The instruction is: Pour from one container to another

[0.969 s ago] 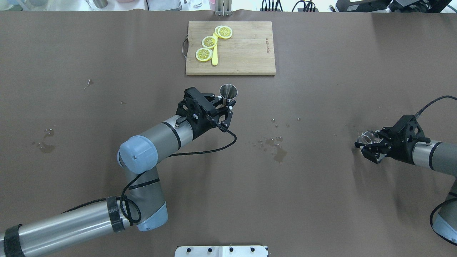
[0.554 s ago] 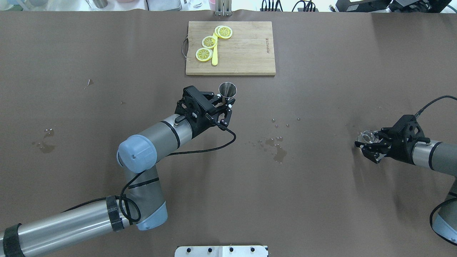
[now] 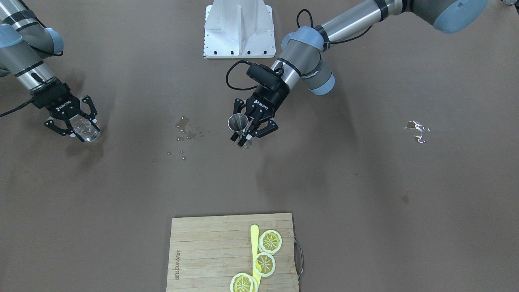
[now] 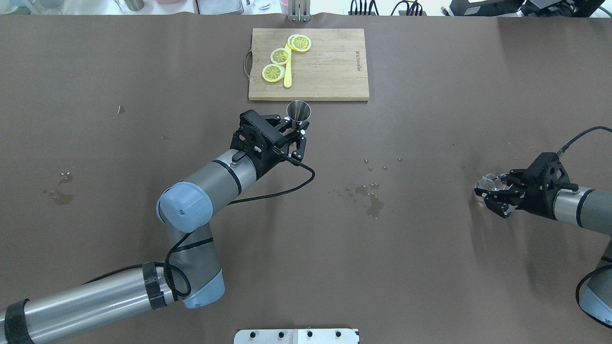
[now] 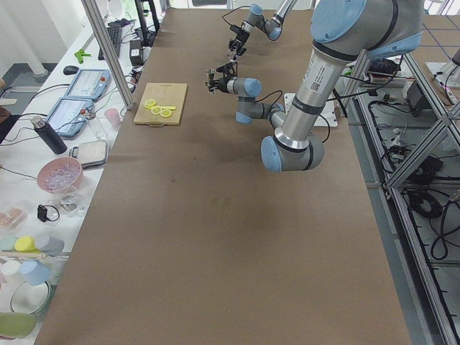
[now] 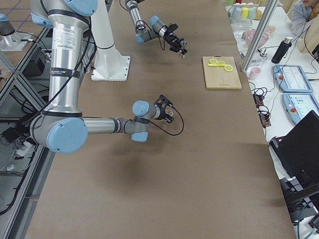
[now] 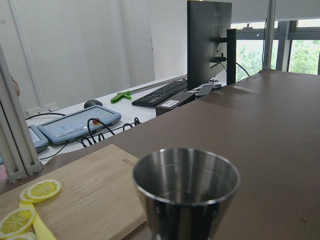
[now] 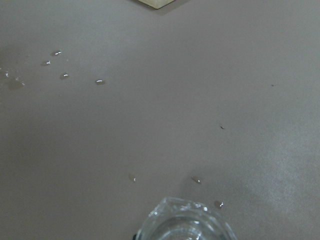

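Note:
The steel jigger (image 4: 299,111) stands upright in my left gripper (image 4: 296,129), which is shut on its narrow waist just short of the cutting board. The front view shows the jigger (image 3: 238,121) in that gripper (image 3: 248,133), off the table. Its open rim (image 7: 186,172) shows in the lower middle of the left wrist view. The clear glass tumbler (image 4: 492,181) sits between the fingers of my right gripper (image 4: 488,195), shut on it, far to the right. In the front view the tumbler (image 3: 84,129) is low over the table. Its rim (image 8: 184,220) shows at the bottom of the right wrist view.
A wooden cutting board (image 4: 330,71) with lemon slices (image 4: 273,72) and a yellow knife (image 4: 287,71) lies at the far middle. Water puddles (image 4: 372,200) and drops mark the brown table between the arms; another wet patch (image 4: 60,191) is at the left. The robot's base plate (image 4: 296,336) is at the near edge.
My left gripper has carried the jigger farther from the robot and a little left, toward the cutting board. The right gripper with the tumbler has barely shifted.

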Robot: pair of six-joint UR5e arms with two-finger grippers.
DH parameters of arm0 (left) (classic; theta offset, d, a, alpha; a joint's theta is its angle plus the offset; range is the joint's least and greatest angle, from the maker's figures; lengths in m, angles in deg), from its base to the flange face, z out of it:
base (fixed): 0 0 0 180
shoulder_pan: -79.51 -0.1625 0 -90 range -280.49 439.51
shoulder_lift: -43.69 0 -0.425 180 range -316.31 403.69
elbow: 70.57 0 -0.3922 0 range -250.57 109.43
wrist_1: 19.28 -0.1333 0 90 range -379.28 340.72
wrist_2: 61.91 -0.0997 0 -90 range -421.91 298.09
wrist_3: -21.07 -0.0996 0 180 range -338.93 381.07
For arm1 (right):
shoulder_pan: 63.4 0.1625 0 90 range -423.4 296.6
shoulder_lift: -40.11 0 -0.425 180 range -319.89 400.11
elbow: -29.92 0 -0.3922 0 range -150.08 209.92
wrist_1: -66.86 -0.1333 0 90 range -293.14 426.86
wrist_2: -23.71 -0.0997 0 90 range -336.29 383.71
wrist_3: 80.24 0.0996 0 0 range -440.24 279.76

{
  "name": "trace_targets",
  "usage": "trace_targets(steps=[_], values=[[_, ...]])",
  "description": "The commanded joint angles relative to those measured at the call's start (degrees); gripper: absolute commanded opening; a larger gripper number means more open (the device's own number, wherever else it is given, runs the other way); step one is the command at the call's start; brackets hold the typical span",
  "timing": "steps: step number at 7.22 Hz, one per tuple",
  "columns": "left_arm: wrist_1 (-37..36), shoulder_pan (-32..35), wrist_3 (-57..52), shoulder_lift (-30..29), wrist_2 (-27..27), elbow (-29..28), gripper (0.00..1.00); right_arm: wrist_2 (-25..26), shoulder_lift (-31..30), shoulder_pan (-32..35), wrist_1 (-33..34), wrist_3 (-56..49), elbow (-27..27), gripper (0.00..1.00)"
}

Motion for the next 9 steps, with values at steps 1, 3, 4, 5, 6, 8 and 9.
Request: trace_targets(steps=[1, 3, 4, 5, 6, 8, 9], values=[[-0.26, 0.03, -0.04, -0.16, -0.85, -0.39, 0.0, -1.06, -0.29, 0.54, 0.01, -2.15, -1.71, 0.0], [-5.59, 0.64, -3.01, -1.29, -1.2, -0.39, 0.0, -5.17, -0.11, 3.08, -0.07, -4.44, -2.16, 0.0], [-5.97, 0.64, -3.12, -1.74, -1.2, -0.39, 0.0, -7.2, 0.41, 4.31, 0.01, -4.45, -1.89, 0.0], [-5.97, 0.64, -3.2, -1.92, -1.2, -0.39, 0.0, -7.3, 0.68, 4.32, 0.01, -4.53, -1.8, 0.0], [-5.97, 0.64, -3.21, -2.01, -1.2, -0.39, 0.0, -7.74, 0.59, 5.19, 0.01, -4.62, -1.8, 0.0], [-5.97, 0.64, -3.12, -2.09, -1.11, -0.39, 0.0, -8.27, 0.51, 6.51, -0.07, -5.32, -1.63, 0.0], [-6.23, 0.38, -3.12, -3.75, -1.03, -1.7, 0.0, -8.18, 0.59, 6.87, -0.07, -7.59, -1.63, 0.0]])
